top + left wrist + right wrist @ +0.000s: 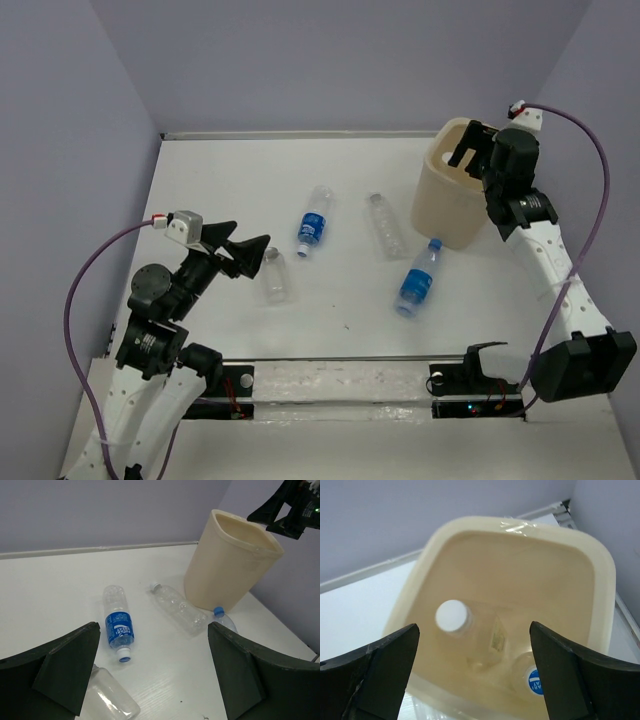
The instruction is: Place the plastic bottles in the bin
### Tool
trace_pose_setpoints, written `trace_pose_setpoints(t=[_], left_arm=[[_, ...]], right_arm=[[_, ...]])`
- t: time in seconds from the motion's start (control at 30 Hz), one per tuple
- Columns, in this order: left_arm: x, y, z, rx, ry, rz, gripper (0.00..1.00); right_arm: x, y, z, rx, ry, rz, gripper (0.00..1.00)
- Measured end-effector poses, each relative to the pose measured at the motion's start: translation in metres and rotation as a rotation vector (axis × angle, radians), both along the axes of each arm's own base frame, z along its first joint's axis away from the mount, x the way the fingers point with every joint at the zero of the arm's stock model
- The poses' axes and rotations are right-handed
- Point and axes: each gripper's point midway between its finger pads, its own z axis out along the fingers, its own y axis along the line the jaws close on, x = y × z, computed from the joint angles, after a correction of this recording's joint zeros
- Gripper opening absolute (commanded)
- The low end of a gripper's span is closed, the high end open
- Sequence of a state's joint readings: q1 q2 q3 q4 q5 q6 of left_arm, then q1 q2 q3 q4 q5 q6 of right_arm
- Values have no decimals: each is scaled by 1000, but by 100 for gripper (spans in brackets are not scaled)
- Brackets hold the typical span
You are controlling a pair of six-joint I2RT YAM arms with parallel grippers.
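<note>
In the top view, the left arm rose from its base at 7 o'clock, elbow bent, and reached toward 2 o'clock, carrying the left claw [252, 234] low over the white table [200, 180]. Its dark, wedge-shaped fingers [70, 670] stood spread wide, with nothing gripped or touched. Just past them, at 4 o'clock of the claw, a stubby clear bottle [275, 276] lay on its side, unlabelled and slightly frosted. Further toward 1 o'clock lay a blue-labelled bottle [314, 223] with its cap pointing toward the arms. To its right, a ribbed clear bottle [385, 225] with no label lay flat, apart from the others. A blue-capped bottle [418, 278] with a blue label lay at 7 o'clock of the bin [440, 200], its cap close to the bin's wall. The bin, a smooth cream-beige plastic tub with a rounded-square rim, stood upright at the table's 2 o'clock corner. The right arm stretched from 5 o'clock up the table's right edge and bent over the rim, hanging the right claw [468, 147] above the opening. Its fingers [380, 670] were parted wide and empty. Below them, inside the bin, lay a white-capped bottle [453, 615] and, at 5 o'clock of it, a second bottle [534, 679] with a blue mark.
</note>
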State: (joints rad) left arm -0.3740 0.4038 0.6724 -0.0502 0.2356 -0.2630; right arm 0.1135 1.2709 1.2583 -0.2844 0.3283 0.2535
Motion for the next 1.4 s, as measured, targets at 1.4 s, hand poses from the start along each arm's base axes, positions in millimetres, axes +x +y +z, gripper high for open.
trace_pose_setpoints(t=[1.4], left_arm=[[-3, -2, -4, -15, 27, 9, 99]], right_arm=[[101, 339, -243, 170, 445, 348, 99]])
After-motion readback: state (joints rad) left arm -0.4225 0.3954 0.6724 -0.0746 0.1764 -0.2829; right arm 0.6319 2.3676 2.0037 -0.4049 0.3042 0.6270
